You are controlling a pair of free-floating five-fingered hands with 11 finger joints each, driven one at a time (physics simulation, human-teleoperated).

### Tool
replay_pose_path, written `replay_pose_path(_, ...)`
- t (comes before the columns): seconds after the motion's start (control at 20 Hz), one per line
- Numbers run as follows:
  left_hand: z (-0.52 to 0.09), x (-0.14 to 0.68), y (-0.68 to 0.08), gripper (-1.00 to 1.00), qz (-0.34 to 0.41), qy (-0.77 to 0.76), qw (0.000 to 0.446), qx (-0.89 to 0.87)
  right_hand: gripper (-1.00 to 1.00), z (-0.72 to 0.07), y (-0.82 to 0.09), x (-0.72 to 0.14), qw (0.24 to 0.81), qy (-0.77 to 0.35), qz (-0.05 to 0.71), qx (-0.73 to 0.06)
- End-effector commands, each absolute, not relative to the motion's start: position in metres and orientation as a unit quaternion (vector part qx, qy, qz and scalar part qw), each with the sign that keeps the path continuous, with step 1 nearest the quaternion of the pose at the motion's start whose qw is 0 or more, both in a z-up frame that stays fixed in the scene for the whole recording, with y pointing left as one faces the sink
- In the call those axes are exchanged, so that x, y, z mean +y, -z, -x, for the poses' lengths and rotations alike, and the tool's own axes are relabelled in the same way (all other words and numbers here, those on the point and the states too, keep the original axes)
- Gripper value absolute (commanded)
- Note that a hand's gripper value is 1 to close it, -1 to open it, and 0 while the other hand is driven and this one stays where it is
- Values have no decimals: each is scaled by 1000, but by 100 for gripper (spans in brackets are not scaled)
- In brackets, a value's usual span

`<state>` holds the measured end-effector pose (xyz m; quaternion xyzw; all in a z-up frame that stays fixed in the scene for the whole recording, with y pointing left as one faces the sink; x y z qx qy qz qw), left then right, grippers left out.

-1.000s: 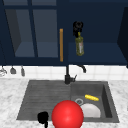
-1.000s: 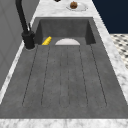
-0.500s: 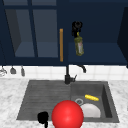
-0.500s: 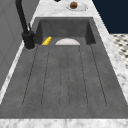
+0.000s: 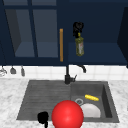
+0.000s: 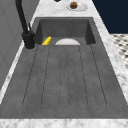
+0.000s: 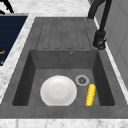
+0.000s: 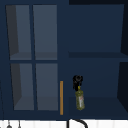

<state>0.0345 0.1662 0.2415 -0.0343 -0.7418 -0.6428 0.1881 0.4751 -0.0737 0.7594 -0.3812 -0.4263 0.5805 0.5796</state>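
Hand and bottle top shifted slightly, right hand (image 5: 78, 27) seemingly pinching bottle (image 5: 80, 46) top, near shelf edge (image 5: 97, 62).

An olive-green glass bottle (image 5: 79, 46) with a pale label is standing nearly upright on the open cabinet's lower shelf (image 5: 100, 56), near the left edge.

Glossy glass bottle (image 5: 79, 46), matt grey stone-like sink (image 5: 45, 93), smooth white plate (image 7: 58, 91).

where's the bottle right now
The bottle stands with the right hand at its neck on the open cabinet's lower shelf, right of the orange door handle, above the faucet.
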Motion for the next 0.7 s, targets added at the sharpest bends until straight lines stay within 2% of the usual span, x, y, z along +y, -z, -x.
replay_pose_path(0.0, -34, 166, -242, 0, 34, 643, 188, -742, 100, -479, -755, -74, 587, -589, 369, -416)
replay_pose_path(0.65, -34, 166, -242, 0, 34, 643, 188, -742, 100, -485, -757, -88, 592, -588, 361, -417)
